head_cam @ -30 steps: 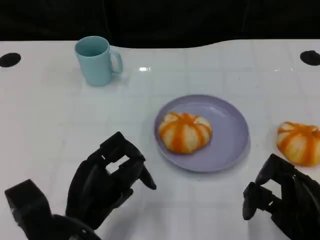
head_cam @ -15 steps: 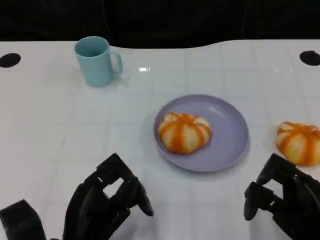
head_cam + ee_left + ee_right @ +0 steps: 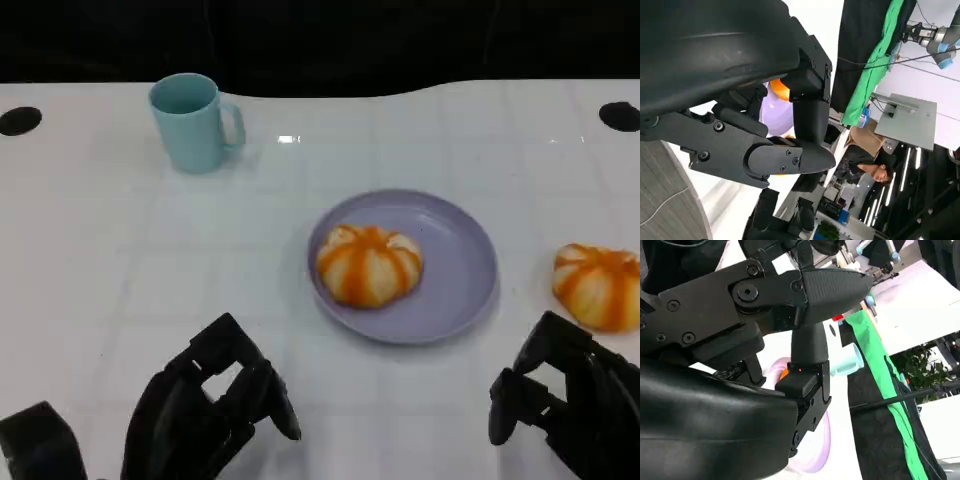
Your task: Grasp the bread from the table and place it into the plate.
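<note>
My left hand (image 3: 205,410) hangs low over the near left of the white table (image 3: 120,260), its black fingers (image 3: 262,395) curled loosely inward and holding nothing, their tips pointing to the near right. My right hand (image 3: 560,405) sits at the near right corner, its fingers bent and nearly closed, also holding nothing, just near of the loose bread (image 3: 598,285). That bread, a round bun striped orange and cream, lies on the table at the right edge, just beside the plate but apart from its rim. The plate (image 3: 465,265) is lavender and round, at the middle of the table, and a second bun of the same kind (image 3: 368,263) rests on its left half. At the far left stands a light blue mug (image 3: 192,120), upright, its handle turned to the right, well apart from the plate. Two dark round spots mark the far corners of the table, one at the left (image 3: 20,119) and one at the right (image 3: 620,114). From my left wrist I see my own fingers (image 3: 790,157) in front of a slice of the lavender plate (image 3: 775,112) and a bit of orange bun (image 3: 779,90), with a green cloth (image 3: 875,60) and a person (image 3: 875,170) in the room beyond. From my right wrist the mug (image 3: 847,360) shows past my fingers (image 3: 810,345). I can read no writing or label on any of these things.
</note>
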Robot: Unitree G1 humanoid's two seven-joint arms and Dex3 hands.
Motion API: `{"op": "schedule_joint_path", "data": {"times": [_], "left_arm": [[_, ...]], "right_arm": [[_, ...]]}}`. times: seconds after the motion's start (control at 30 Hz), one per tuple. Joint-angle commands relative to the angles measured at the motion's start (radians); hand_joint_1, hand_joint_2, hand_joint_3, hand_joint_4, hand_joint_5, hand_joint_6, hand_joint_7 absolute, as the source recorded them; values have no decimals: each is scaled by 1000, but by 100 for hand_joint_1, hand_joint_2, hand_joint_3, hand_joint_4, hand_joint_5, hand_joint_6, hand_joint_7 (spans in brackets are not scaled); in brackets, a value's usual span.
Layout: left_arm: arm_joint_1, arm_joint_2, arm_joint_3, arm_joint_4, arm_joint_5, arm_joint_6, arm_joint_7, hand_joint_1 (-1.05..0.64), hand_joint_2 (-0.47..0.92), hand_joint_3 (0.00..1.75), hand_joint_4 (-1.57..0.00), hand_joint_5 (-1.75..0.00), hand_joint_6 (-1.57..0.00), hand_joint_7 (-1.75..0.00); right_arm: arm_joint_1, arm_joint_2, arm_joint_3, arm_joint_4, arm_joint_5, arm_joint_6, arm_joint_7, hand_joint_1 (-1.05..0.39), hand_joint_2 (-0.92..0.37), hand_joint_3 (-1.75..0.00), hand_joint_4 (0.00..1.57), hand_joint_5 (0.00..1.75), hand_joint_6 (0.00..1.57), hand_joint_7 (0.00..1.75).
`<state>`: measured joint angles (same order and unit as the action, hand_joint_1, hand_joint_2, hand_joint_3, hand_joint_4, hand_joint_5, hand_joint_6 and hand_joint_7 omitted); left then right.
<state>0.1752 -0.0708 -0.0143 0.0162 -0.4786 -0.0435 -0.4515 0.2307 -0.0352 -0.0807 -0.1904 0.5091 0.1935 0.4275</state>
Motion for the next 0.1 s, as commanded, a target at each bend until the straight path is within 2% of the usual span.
{"op": "schedule_joint_path", "data": {"times": [0.03, 0.1], "left_arm": [[-5, 2, 12, 10, -1, -8, -12, -58, 92, 39, -83, -175, -56, -175], [-4, 0, 12, 11, -1, -8, -13, -58, 92, 39, -83, -175, -56, -175]], "right_arm": [[-4, -14, -15, -9, 8, 3, -4, -59, -92, -35, 75, 175, 62, 159], [-1, -11, -15, -7, 9, 0, -4, -58, -92, -35, 74, 175, 62, 158]]}}
